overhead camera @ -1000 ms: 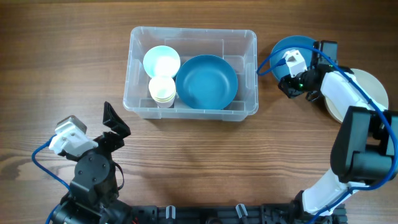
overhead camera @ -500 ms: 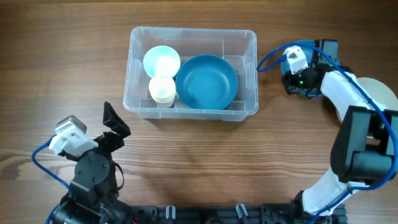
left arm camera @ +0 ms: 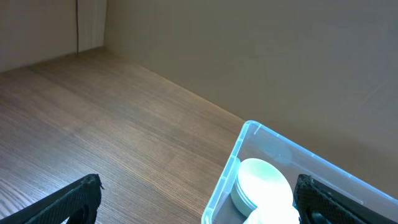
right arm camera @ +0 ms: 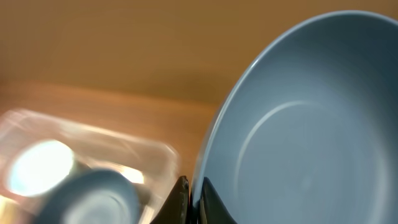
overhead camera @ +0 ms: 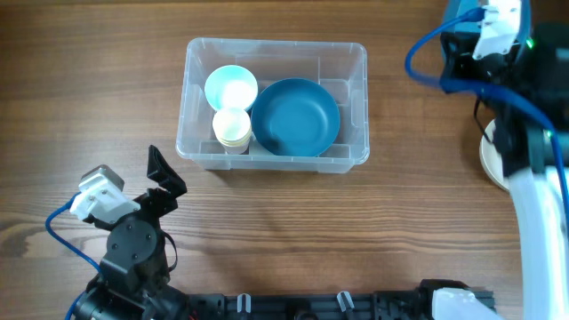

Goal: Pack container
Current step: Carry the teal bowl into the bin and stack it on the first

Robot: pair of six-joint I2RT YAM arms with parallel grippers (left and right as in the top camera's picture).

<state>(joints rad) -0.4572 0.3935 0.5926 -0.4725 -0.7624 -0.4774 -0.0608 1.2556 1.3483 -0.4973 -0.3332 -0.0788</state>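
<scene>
Right gripper, upper right of the overhead view, clamps the rim of a blue bowl. The container lies to its lower left, long axis horizontal. Left gripper gapes empty.

Soft even light, faint shadows; blurry container in right wrist view.

The brown wood-grain table carries a large clear rectangular plastic container with rounded corners, set towards the far middle, and, well apart from it near the right edge, a pale cream round plate, only partly in view.
</scene>
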